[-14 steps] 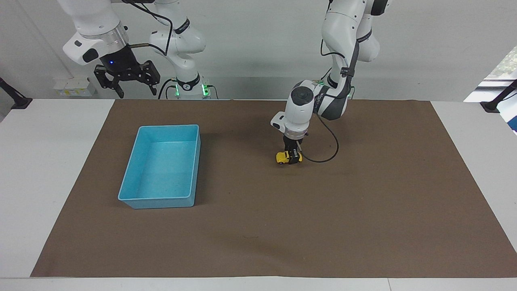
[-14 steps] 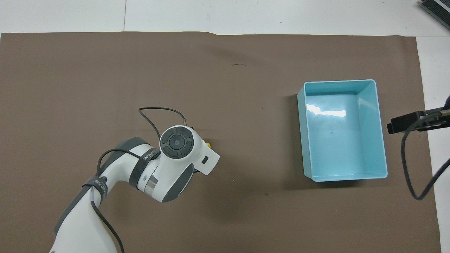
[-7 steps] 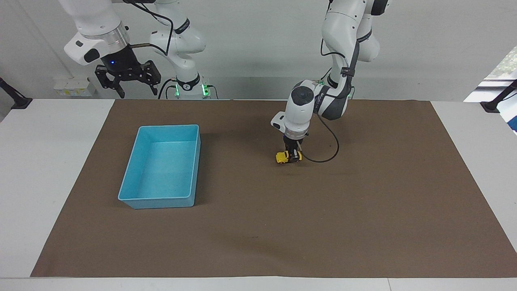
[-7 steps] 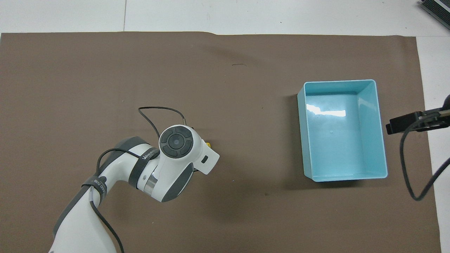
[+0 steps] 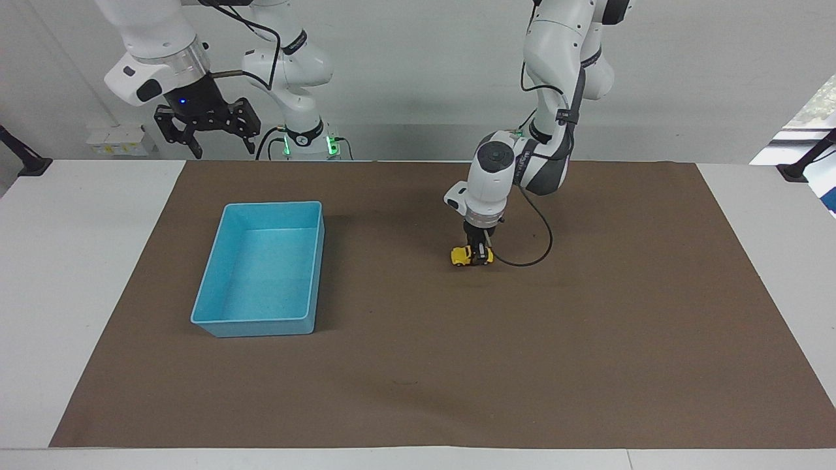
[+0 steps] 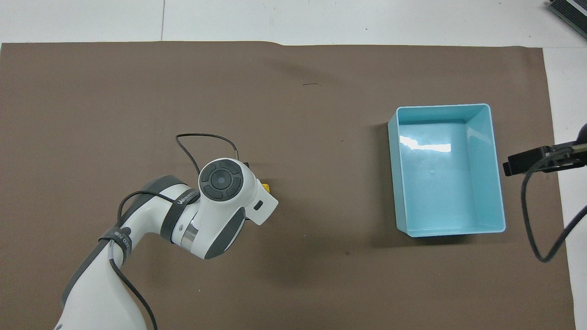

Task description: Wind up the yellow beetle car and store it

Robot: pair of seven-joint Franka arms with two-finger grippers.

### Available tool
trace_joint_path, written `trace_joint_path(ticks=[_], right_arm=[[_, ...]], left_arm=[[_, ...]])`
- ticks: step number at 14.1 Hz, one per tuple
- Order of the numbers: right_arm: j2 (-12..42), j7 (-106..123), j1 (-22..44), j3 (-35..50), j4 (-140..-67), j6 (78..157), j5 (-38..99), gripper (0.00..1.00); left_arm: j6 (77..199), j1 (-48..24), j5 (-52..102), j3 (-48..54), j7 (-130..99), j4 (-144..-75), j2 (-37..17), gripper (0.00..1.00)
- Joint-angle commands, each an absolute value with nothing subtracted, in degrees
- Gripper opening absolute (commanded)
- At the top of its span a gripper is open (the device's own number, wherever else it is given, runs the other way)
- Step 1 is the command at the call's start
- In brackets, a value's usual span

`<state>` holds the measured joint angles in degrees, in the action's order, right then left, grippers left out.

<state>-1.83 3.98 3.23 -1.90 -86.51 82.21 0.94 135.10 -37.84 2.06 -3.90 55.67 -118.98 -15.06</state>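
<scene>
near the middle of the brown mat (image 5: 418, 365), toward the left arm's end of it, the yellow beetle car (image 5: 471, 256) sat on its wheels with the left gripper (image 5: 481, 253) come straight down on top of it. its fingers were clamped across the car's body, pinching it from the sides, and the wheels looked to be touching the mat. from overhead the wrist covered nearly all of the toy; only a sliver of yellow (image 6: 265, 186) peeked out on the side toward the blue bin (image 5: 215, 297).

the car's long axis ran along the table's length, one end pointing toward the bin and the other toward the left arm's end. that mattered, i'd judge, because a pull-back winding stroke would have to run along that same line, keeping the wheels pressed on the mat.

the bin lay well apart from the car, toward the right arm's end. the right gripper (image 5: 208, 140) waited high up by its base with its fingers spread apart, holding nothing.
</scene>
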Motion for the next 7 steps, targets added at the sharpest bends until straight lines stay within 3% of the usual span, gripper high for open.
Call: trace_joint_path(ticks=[1, 7], right_arm=[[-3.4, 3.7, 2.7, -1.6, -88.5, 83.1, 1.5, 1.0], [-3.5, 3.7, 2.6, -1.6, -88.5, 83.1, 1.5, 1.0]], left_arm=[[136.1, -35.9, 2.6, -3.8, 59.1, -120.9, -13.8, 0.0], [140.3, -32.0, 2.7, -3.8, 64.0, -125.2, -12.6, 0.0]])
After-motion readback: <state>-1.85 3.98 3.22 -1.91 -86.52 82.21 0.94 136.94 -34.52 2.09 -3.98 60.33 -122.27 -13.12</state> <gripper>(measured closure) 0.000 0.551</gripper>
